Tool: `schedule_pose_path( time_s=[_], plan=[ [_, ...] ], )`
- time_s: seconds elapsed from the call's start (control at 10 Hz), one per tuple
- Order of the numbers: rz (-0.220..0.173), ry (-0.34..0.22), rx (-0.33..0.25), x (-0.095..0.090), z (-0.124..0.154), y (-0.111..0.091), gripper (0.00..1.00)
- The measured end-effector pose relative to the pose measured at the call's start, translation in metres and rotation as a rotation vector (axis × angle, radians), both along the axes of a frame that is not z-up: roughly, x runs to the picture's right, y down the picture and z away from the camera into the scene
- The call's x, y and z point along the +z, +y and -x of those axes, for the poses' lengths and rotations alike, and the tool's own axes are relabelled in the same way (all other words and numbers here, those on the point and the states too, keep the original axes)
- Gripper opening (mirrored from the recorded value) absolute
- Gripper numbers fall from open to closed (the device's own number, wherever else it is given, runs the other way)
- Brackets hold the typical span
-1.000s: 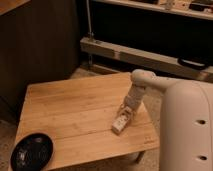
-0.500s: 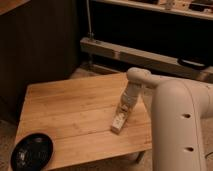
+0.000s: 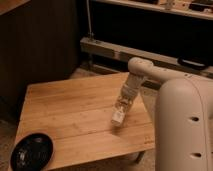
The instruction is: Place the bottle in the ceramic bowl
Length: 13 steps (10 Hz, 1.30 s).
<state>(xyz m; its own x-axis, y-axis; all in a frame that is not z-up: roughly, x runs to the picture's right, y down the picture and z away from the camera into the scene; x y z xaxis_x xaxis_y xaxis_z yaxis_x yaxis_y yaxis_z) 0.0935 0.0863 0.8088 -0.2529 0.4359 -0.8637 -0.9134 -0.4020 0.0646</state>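
The cream-white bottle (image 3: 118, 116) is at the right middle of the wooden table (image 3: 70, 112), tilted, with its upper end between my gripper's fingers. My gripper (image 3: 121, 106) reaches down from the white arm (image 3: 142, 67) and is shut on the bottle, holding it just above the tabletop. The black ceramic bowl (image 3: 31, 151) sits at the table's front left corner, far to the left of the gripper, with nothing in it.
My large white arm housing (image 3: 184, 125) fills the right foreground beside the table's right edge. A metal rail and dark shelving (image 3: 150, 52) run behind the table. A dark wooden panel (image 3: 35, 45) stands at the back left.
The gripper and the bottle have risen slightly from the tabletop. The arm's elbow has shifted a little; the bowl has not moved.
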Motion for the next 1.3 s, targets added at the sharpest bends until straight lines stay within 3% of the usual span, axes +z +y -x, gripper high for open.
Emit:
schedule_pose_path(
  time_s=[0.2, 0.3, 0.5, 0.7, 0.9, 1.0, 1.3],
  plan=[
    [-0.032, -0.096, -0.033, -0.037, 0.021, -0.017, 0.00],
    [-0.052, -0.175, -0.063, -0.060, 0.039, -0.019, 0.00],
    [-0.084, -0.300, -0.112, -0.087, 0.070, -0.015, 0.00],
    [-0.153, -0.482, -0.195, -0.125, 0.108, -0.014, 0.00],
    [-0.225, -0.630, -0.270, -0.149, 0.136, -0.017, 0.00],
    [-0.251, -0.680, -0.297, -0.157, 0.144, -0.017, 0.00],
    [-0.259, -0.695, -0.303, -0.159, 0.146, -0.018, 0.00]
  ],
)
